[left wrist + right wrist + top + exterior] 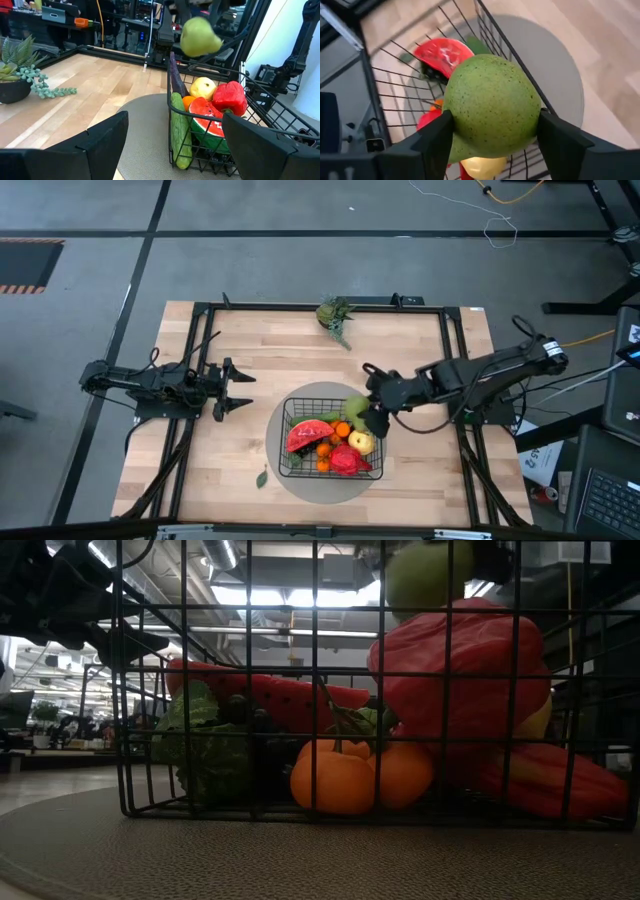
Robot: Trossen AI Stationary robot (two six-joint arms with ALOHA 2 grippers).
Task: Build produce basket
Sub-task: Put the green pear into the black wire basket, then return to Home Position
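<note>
The black wire basket (288, 442) stands on a grey round mat (400, 455), holding a watermelon slice (307, 435), red pepper (347, 461), oranges (345, 780), a yellow fruit (202, 88), a cucumber (180, 135) and an eggplant (173, 75). My right gripper (368, 412) is shut on a green pear (492, 105) above the basket's far right corner. The pear (200, 37) hangs clear above the produce. My left gripper (245, 390) waits open, left of the basket, above the table. My right gripper pinches the pear's round body (465, 125) between its two fingers (435, 142), one on each side of the widest part. The fingers come from the table's right, slanting down. The pear is lifted clear, above the basket's rim.
A small potted plant (335, 315) with trailing stems lies at the table's far edge. A green leaf (262, 477) lies on the wood near the mat's left side. Black frame rails (200, 315) border the table. Bare wood shows between the left gripper and the mat.
</note>
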